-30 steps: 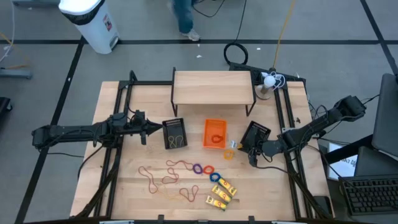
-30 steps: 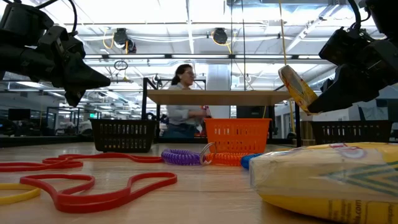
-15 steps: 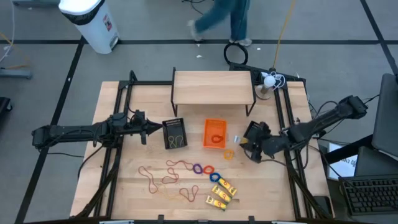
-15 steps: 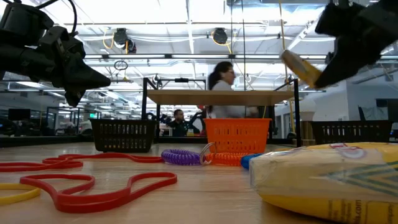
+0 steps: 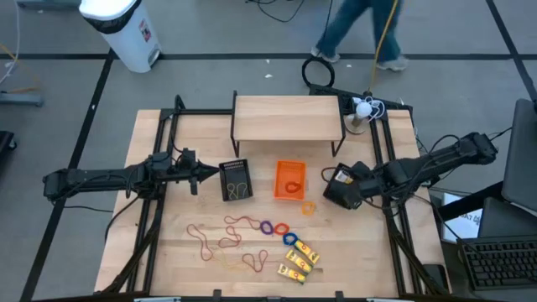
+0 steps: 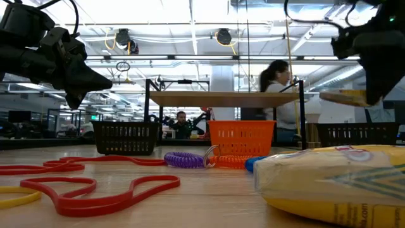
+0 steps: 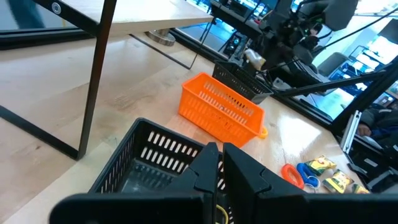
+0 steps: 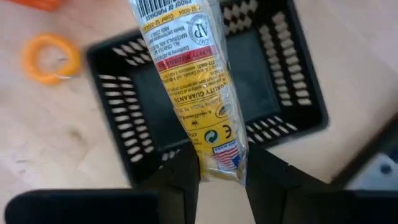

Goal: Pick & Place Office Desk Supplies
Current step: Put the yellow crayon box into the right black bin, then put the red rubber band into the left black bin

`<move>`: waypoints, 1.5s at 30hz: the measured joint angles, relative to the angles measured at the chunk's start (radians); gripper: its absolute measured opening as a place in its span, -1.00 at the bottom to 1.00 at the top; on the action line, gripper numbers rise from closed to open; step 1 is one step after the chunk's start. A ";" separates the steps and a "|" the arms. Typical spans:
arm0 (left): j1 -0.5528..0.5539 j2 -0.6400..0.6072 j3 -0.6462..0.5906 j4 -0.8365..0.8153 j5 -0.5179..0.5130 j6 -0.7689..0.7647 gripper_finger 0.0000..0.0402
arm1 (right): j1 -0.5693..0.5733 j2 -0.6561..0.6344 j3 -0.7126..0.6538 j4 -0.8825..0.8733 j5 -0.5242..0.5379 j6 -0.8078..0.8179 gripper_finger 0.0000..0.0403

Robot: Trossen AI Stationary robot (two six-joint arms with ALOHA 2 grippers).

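Our right gripper [image 8: 214,177] pinches a yellow packet [image 8: 189,87] over the black basket [image 8: 298,81], prob. for drop-in; left gripper [image 7: 221,165] pressed together, idle.

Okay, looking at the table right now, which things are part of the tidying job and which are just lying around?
Part of the job:
- yellow packet held in the right end effector over the right black basket
- yellow packets on the table
- rubber bands
- coiled rings
- orange ring
- orange basket
- left black basket

Just lying about:
- wooden shelf
- white bin
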 joint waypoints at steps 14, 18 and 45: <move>0.000 0.000 0.000 0.000 0.061 0.052 -0.88 | -0.138 0.127 0.000 -0.004 -0.112 -0.113 -0.53; -0.001 0.000 0.000 0.000 0.083 0.052 -0.88 | -0.168 0.141 0.000 -0.006 -0.184 -0.146 -0.47; -0.001 0.000 0.000 0.000 0.096 -0.023 -0.88 | -0.134 -0.120 -0.022 0.602 0.097 -0.787 -0.08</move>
